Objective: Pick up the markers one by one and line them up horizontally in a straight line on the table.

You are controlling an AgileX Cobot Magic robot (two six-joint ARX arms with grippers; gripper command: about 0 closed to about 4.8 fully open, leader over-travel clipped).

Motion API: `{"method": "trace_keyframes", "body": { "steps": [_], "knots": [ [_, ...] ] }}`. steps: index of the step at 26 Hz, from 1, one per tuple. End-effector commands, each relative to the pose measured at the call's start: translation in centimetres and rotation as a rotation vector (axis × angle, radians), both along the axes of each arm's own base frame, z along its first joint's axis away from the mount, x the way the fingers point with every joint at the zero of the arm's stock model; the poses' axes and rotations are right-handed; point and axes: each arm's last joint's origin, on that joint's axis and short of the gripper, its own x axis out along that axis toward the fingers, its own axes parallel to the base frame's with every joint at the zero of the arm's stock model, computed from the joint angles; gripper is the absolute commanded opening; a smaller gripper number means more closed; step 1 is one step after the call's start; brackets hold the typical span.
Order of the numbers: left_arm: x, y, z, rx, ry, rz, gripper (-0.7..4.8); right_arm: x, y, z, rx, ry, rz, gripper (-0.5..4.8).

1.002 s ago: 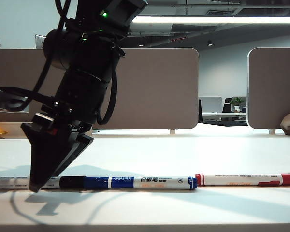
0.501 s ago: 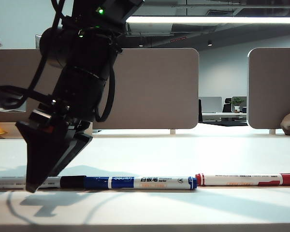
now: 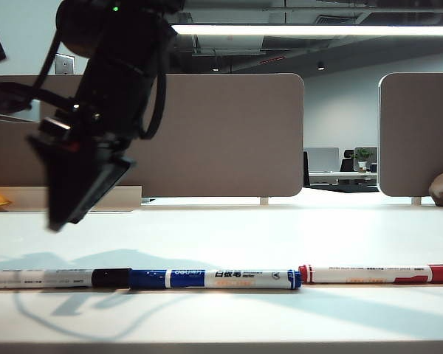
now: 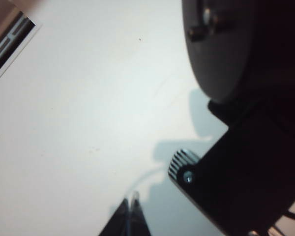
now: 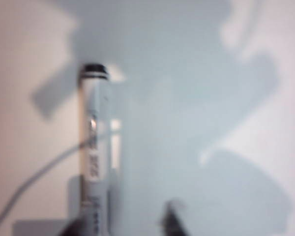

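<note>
White bench (image 3: 229, 236): wide, flat and plain. All three markers lie on it.
Row of markers: they lie end to end in one straight line, running from 9 o'clock to 3 o'clock across the low part of the exterior view.
Black-capped marker (image 3: 55, 278): at the 9 o'clock end of the row. Its white barrel runs off the edge of the picture. Its black cap touches the blue one.
Blue-capped marker (image 3: 214, 278): in the middle of the row, with a blue part and a white printed part.
Red-capped marker (image 3: 376, 274): at the 3 o'clock end, just beside the blue cap. I cannot tell if they touch.
Right tool (image 3: 59, 217): big and black. It reaches across to the 9 o'clock side of the exterior view and hangs in the air above the black-capped marker, well clear of it. Its tips point down. In the right wrist view its fingers (image 5: 172, 223) stand apart and grip nothing, so it is released.
White marker barrel (image 5: 93, 147): lies on the bench under the right tool. It is blurred, with a dark ring at one end.
Left tool (image 4: 130, 216): over bare bench, clenched, tips pressed together with nothing between them.
Brown-grey panels (image 3: 229, 133): stand behind the bench, at 12 o'clock from the row.
</note>
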Motion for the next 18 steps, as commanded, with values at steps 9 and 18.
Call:
{"method": "trace_keyframes", "body": {
  "steps": [9, 18],
  "knots": [
    [-0.9, 0.9, 1.4, -0.108, -0.083, 0.140, -0.06, 2.4, -5.2, 6.8, 0.051, -0.149, -0.148, -0.02],
    [-2.4, 1.9, 3.4, -0.278, -0.213, 0.217, -0.06, 4.3, -12.1, 14.5, 0.306, -0.223, -0.325, -0.03]
  ]
}}
